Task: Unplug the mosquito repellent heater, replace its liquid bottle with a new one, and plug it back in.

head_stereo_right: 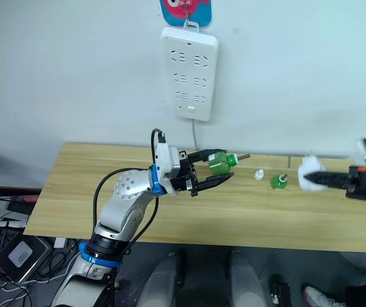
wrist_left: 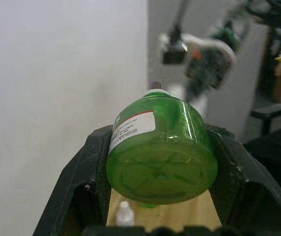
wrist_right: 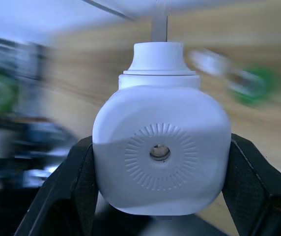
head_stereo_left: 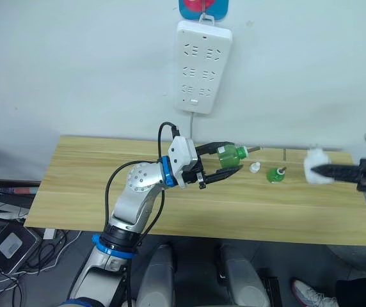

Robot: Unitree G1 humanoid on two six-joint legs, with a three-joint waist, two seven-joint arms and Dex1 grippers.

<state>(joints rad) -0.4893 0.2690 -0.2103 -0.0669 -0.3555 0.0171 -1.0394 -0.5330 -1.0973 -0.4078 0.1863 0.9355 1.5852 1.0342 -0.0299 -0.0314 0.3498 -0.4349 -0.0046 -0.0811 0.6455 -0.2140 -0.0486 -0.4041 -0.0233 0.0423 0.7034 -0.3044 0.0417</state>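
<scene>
Between the left gripper's point(head_stereo_left: 224, 165) black fingers sits a green liquid bottle point(head_stereo_left: 231, 154), lying on its side above the wooden table point(head_stereo_left: 106, 192). Its white label point(wrist_left: 132, 129) carries a red stripe and small print too fine to read. The jaws stand about a bottle-width apart, pressed on the bottle's two sides. Off at the table's right end, the right gripper point(head_stereo_left: 317, 171) clamps the white mosquito repellent heater point(wrist_right: 161, 152) by its flanks, its round vented face toward the wrist camera and its neck pointing away. Heater and held bottle are well apart. Between them on the tabletop rest a small white cap point(head_stereo_left: 254, 167) and a second green bottle point(head_stereo_left: 275, 174). A white power strip point(head_stereo_left: 202, 66) hangs on the wall above.
</scene>
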